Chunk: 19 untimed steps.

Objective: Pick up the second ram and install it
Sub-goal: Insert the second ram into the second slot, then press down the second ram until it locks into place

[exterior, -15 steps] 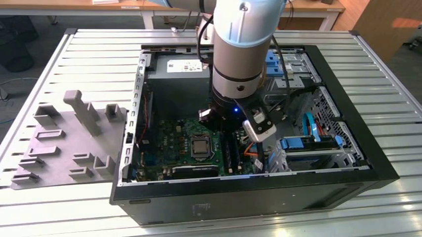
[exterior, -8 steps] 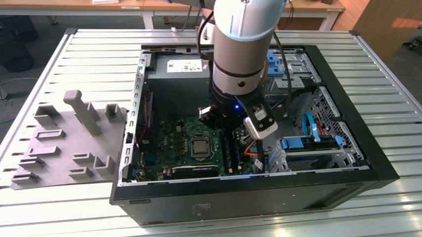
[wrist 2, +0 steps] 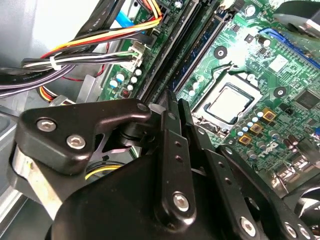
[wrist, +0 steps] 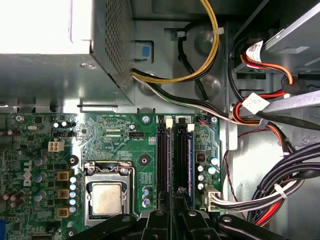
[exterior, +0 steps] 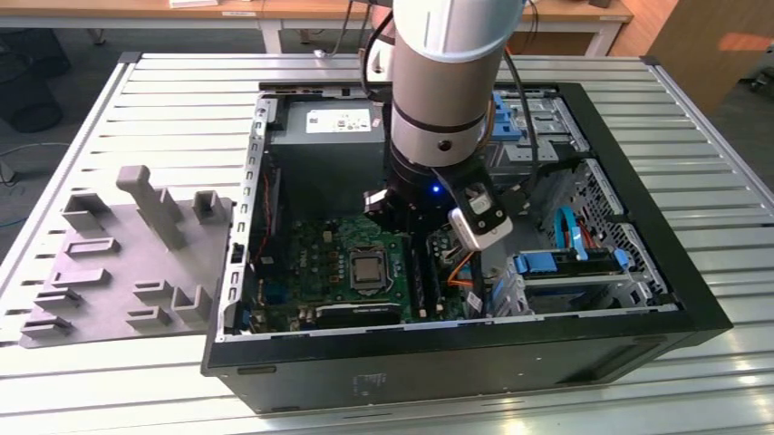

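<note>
Slatted metal table (exterior: 690,136) bears open PC case (exterior: 629,299); gripper (wrist: 172,207) fingers (wrist 2: 170,135) pressed together over motherboard (wrist: 115,135) slots (wrist: 162,160), grasp undeterminable.

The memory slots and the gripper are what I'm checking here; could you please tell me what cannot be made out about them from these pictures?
- Exterior view: the arm covers the gripper's tips and part of the memory slots.
- First wrist view: the gripper hides the near ends of the slots; sticks sit in two, but whether either is the second cannot be told.
- Second wrist view: the gripper blocks the slots beneath it.
</note>
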Motion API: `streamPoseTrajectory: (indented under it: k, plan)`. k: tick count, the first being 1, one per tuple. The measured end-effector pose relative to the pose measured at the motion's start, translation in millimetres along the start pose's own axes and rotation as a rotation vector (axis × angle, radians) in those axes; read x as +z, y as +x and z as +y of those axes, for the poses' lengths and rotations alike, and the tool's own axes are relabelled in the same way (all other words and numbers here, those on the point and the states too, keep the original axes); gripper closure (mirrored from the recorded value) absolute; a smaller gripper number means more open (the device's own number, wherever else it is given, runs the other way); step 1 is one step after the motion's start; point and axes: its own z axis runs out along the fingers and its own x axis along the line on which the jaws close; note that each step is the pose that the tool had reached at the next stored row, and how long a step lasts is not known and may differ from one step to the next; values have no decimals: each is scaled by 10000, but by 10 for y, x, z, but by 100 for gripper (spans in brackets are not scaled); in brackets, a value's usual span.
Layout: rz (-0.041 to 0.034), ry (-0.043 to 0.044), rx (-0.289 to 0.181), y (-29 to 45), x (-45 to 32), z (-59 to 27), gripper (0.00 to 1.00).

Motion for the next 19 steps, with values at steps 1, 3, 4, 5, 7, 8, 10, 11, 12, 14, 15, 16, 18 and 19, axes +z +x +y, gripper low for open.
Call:
streamPoseTrajectory:
  k: [1,3,4,5,7,8,10,11,12,14,15,16,18,19]
  plan:
    - [0,0,0,0,0,0,81]
    - [0,1,0,0,-1,0,81]
    - [1,2,0,0,-1,0,81]
    - [1,2,0,0,-1,0,81]
    - [0,1,0,0,-1,0,81]
    - [0,1,0,0,-1,0,83]
    - [1,2,0,0,-2,0,89]
    - [1,2,0,0,-2,0,89]
    - [1,2,0,0,-2,0,89]
    - [1,2,0,0,-2,0,89]
    - [1,2,0,0,-2,0,89]
    - [0,1,0,0,-3,0,89]
    - [1,2,1,0,-5,0,89]
    - [1,2,0,0,-5,0,89]
